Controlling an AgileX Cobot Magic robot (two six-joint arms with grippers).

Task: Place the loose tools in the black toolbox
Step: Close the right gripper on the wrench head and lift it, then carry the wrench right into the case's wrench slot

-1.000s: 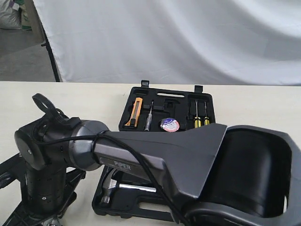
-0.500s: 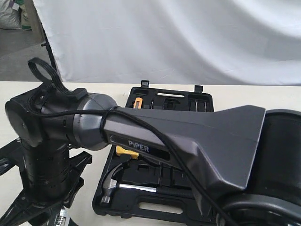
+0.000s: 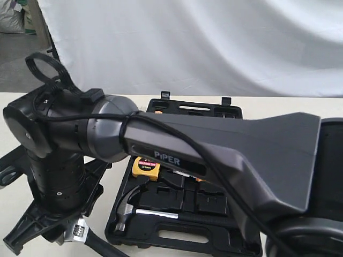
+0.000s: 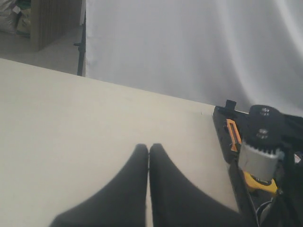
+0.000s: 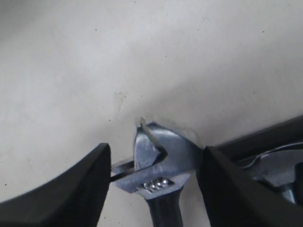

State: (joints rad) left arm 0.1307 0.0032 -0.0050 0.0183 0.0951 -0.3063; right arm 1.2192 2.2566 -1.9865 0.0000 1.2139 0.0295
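1. The right gripper (image 5: 156, 150) was clamped across the steel head of the adjustable wrench (image 5: 161, 163), with one finger on each side, over the table (image 5: 142, 56).
2. The wrench hung just off the near left corner of the open black toolbox (image 3: 177, 236).
3. The claw hammer (image 3: 126, 212) lay in the toolbox's near half, and a yellow tape measure (image 3: 146, 167) sat just beyond it.
4. The left gripper (image 4: 148, 149) had its fingers pressed together, empty, left of the toolbox.

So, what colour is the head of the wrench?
Silver, bare steel. The wrench shows best in the right wrist view.
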